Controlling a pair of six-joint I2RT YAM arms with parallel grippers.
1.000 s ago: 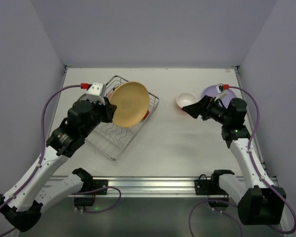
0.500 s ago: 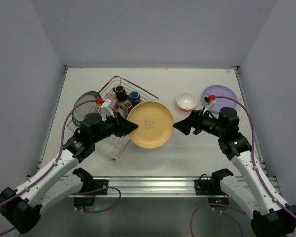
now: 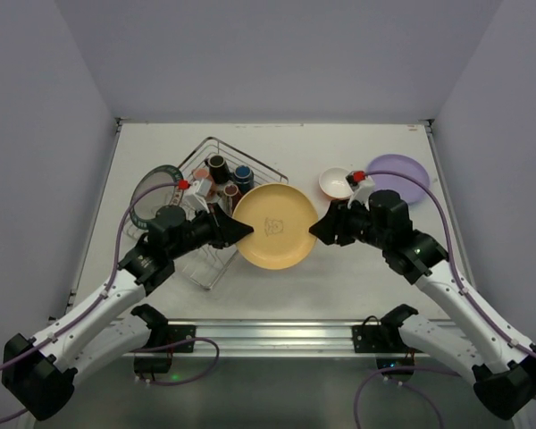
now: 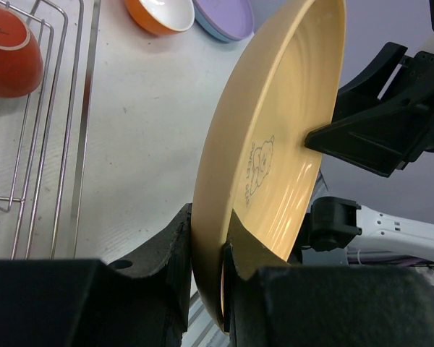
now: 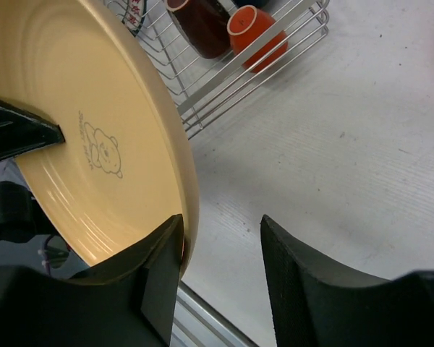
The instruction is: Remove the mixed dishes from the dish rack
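Since half a second ago the right gripper [image 3: 317,230] has moved onto the right rim of the yellow plate [image 3: 273,226] — jaws straddling it, not yet clamped. The left gripper [image 3: 241,231] pinches the opposite edge, holding the plate aloft beside the dish rack [image 3: 207,268].

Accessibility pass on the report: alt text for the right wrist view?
Yellow plate with a bear drawing, its rim between the open fingers of the right end effector, close against one of them. Behind it, an orange mug and a brown mug lie in the wire dish rack.
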